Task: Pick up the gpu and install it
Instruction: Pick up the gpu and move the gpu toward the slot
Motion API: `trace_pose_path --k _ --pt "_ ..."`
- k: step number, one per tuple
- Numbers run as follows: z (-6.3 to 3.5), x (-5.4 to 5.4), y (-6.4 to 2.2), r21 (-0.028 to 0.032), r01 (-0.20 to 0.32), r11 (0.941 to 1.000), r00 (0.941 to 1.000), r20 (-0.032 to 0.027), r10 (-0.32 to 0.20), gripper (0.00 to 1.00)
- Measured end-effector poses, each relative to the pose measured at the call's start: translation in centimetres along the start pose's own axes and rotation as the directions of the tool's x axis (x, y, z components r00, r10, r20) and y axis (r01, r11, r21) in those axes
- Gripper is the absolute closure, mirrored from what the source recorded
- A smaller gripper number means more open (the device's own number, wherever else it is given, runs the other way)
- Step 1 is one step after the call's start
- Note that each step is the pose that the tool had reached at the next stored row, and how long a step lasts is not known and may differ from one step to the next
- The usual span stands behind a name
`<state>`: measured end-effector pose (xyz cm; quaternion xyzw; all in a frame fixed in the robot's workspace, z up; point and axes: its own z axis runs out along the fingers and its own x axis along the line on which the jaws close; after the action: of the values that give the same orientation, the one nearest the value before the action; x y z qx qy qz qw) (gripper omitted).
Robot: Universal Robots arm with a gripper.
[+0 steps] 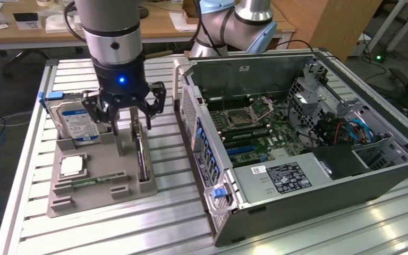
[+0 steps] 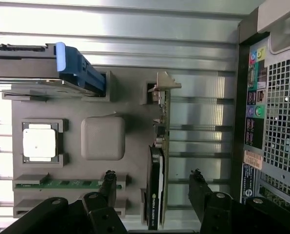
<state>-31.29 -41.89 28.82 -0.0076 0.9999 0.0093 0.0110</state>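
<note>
Looking at my feeds right now: the black-fingered gripper (image 1: 128,123) hangs over the grey moulded parts tray (image 1: 98,201). The tray sits on the slatted aluminium table (image 1: 374,228), to the exterior view's left of the open dark tower computer case (image 1: 296,143).

The gpu (image 1: 142,159), a thin dark circuit card with a silver metal end bracket, stands on its long edge in a slot. That slot runs along the side of the tray nearest the case.

In the wrist view the gripper (image 2: 153,175) is spread wide, and the gpu (image 2: 155,200) runs straight down the gap between the fingertips (image 2: 109,176). There's one tip on each side and neither touches it, so nothing's grabbed. The tips straddle the black-shrouded end of the card; the bracket is at the other end. How high the tips sit above the card's top edge, I can't tell.

Rest of the tray:
- a silver hard drive with a blue label (image 1: 76,123), upright on the side away from the gpu
- a square silver processor chip (image 1: 73,166)
- a narrow green memory stick (image 1: 94,180), lying in its slot
</note>
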Motion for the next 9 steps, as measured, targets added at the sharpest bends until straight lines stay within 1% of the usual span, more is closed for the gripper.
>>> trace_pose_path --k 3,9 --pt "0.27 0.0 -0.07 0.0000 0.000 1.0000 1.0000 0.0000 0.000 0.29" --pt "1.32 -0.1 -0.16 0.0014 -0.008 1.0000 1.0000 0.0004 0.008 0.29"
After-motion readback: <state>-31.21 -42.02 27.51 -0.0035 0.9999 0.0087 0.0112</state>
